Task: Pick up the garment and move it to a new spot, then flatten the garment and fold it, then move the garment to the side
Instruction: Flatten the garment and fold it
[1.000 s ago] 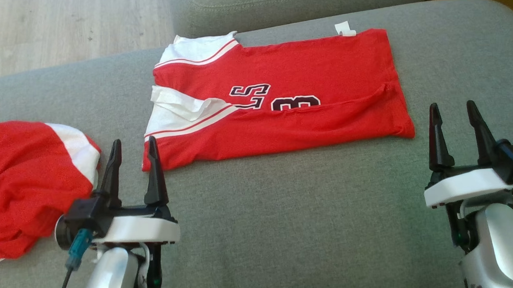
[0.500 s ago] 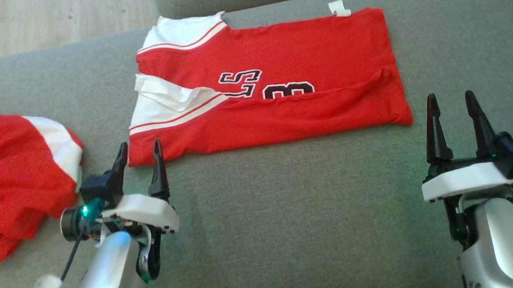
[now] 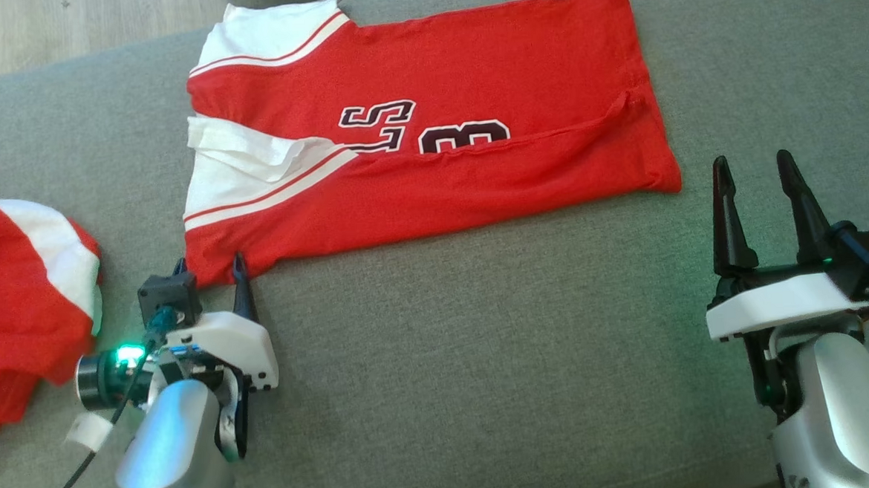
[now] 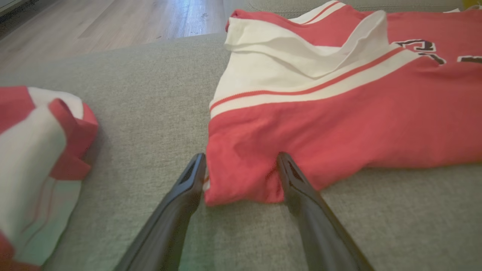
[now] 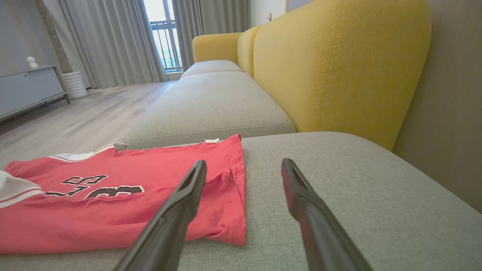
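Grey sofa (image 5: 339,195), yellow backrest (image 5: 339,67), wooden floor (image 5: 75,124), curtains (image 5: 113,41).

Home living room. I'm at a long grey sofa seat (image 5: 211,101) with yellow backrests (image 5: 339,64) on the right of frame. Upper left in my right wrist view: floor-length grey curtains (image 5: 113,41) around a tall window (image 5: 162,34). Low grey sideboard (image 5: 30,88) at left edge, pale wood floor (image 5: 75,120) below it.

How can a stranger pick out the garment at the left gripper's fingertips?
Start at the grey sofa seat. In its middle lies a red jersey, partly folded. Unlike the crumpled red garment to its left, it shows dark lettering.
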Controlling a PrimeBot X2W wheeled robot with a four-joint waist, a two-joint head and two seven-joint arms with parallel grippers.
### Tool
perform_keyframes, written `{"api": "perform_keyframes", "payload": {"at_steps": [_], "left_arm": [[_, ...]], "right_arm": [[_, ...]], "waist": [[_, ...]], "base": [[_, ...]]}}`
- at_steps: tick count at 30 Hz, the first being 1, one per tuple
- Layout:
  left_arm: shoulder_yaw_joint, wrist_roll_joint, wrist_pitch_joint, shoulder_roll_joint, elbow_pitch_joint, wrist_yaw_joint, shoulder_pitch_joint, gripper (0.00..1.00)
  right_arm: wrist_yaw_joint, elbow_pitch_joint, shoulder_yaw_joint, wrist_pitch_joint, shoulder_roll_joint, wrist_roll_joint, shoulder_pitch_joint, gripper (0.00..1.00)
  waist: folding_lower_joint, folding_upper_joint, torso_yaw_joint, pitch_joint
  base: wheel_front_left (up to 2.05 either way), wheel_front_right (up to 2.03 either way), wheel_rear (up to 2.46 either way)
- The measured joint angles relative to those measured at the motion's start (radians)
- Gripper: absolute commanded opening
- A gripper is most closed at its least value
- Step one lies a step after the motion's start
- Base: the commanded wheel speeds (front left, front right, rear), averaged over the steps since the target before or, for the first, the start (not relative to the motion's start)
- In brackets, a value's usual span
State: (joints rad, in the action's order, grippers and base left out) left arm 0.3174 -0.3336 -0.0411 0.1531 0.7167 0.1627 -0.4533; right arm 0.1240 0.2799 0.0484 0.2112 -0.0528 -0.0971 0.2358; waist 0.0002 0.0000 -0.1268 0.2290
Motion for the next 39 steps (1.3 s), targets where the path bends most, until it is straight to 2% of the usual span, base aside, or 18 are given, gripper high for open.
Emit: {"api": "perform_keyframes", "payload": {"at_steps": [4,7,8,9,10,14,22,30,36,39], "left_arm": [[0.007,-0.001,0.029,0.001,0.019,-0.008,-0.019,1.00],[0.017,-0.001,0.063,0.006,0.031,-0.034,-0.037,1.00],[0.020,-0.002,0.077,0.007,0.035,-0.046,-0.042,0.89],[0.024,-0.005,0.090,0.010,0.036,-0.056,-0.047,0.42],[0.030,-0.010,0.102,0.012,0.037,-0.066,-0.053,0.00],[0.041,-0.012,0.097,0.008,0.021,-0.082,-0.055,0.00],[0.065,-0.009,-0.063,0.003,-0.093,-0.094,-0.035,0.00],[0.105,0.018,-0.119,0.001,-0.196,-0.111,-0.031,0.00],[0.118,0.026,-0.120,0.002,-0.239,-0.110,-0.031,0.00],[0.127,0.026,-0.127,0.002,-0.245,-0.110,-0.031,0.00]], "right_arm": [[0.000,0.002,-0.001,0.001,0.000,0.000,0.001,1.00],[0.000,0.003,-0.003,0.002,0.001,-0.006,0.005,1.00],[0.000,0.004,-0.003,0.004,0.001,-0.008,0.006,1.00],[0.000,0.007,-0.003,0.007,0.001,-0.008,0.008,1.00],[0.000,0.010,-0.003,0.008,0.001,-0.008,0.011,1.00],[0.000,0.025,0.007,0.004,0.001,-0.007,0.022,1.00],[0.000,0.129,0.072,-0.101,0.002,0.045,0.044,1.00],[0.000,0.340,0.113,-0.222,0.002,-0.043,0.177,1.00],[0.000,0.531,0.145,-0.253,0.002,-0.128,0.292,1.00],[0.000,0.621,0.162,-0.250,0.001,-0.114,0.344,1.00]], "waist": [[-0.0001,0.0000,-0.004,0.009],[-0.0002,0.0000,-0.006,0.011],[-0.0002,0.0000,-0.006,0.012],[-0.0002,0.0000,-0.005,0.012],[-0.0002,0.0000,-0.005,0.011],[-0.0001,0.0000,0.004,0.005],[-0.0002,0.0000,0.045,-0.015],[-0.0001,0.0000,0.087,-0.016],[-0.0001,0.0000,0.107,0.006],[-0.0001,0.0000,0.115,0.018]], "base": [[0.00,0.00,0.00],[0.00,0.00,0.00],[0.00,0.00,0.00],[0.00,0.00,0.00],[0.00,0.00,0.00],[0.00,0.00,0.00],[0.00,0.00,0.00],[0.00,0.00,0.00],[0.00,0.00,0.00],[0.00,0.00,0.00]]}}
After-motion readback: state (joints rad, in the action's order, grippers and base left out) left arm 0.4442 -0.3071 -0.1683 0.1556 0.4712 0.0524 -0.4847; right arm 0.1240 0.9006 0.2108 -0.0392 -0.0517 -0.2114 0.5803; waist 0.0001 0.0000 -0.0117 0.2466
